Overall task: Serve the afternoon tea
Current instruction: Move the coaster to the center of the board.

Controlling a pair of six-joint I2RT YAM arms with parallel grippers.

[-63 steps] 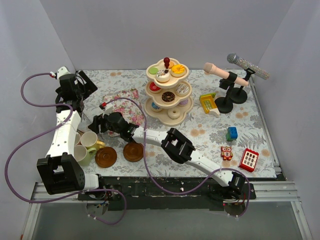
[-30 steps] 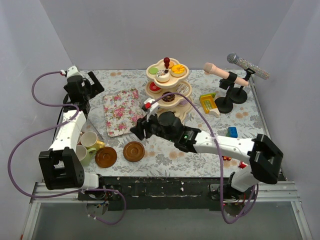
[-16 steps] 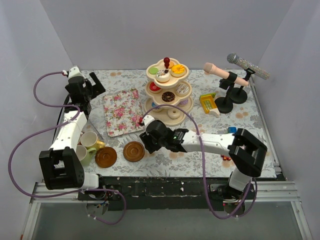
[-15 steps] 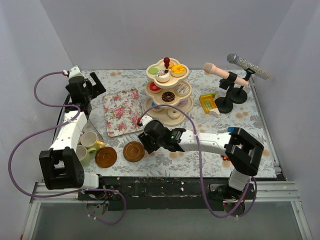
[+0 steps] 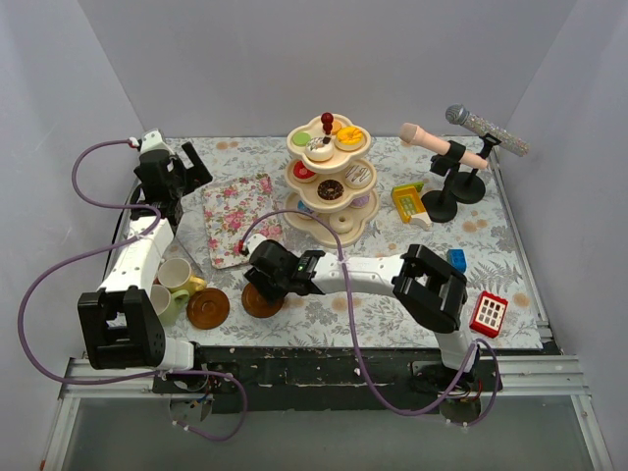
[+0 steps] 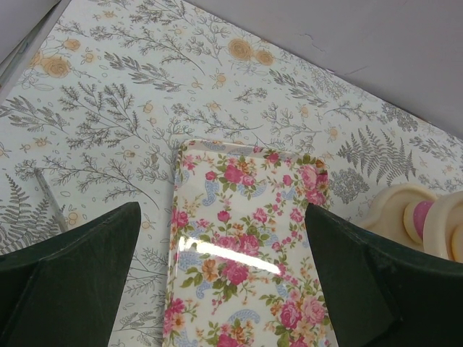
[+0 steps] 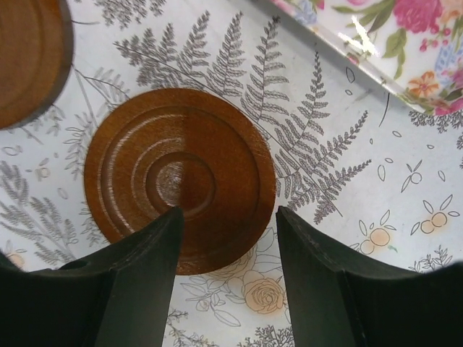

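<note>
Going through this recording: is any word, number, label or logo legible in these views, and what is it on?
No text can be read in any view.
Red toy phone: white keys show, but any marks on them are too small to read.
Yellow toy: coloured stripes only, nothing legible.
Floral tray: printed roses, no words.
Table cover: ferns and fruit print, no words.

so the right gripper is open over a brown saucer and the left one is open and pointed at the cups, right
Not quite. The left gripper is open and pointed at the floral tray, not the cups, as the left wrist view shows. The right gripper is indeed open over a brown saucer.
</note>
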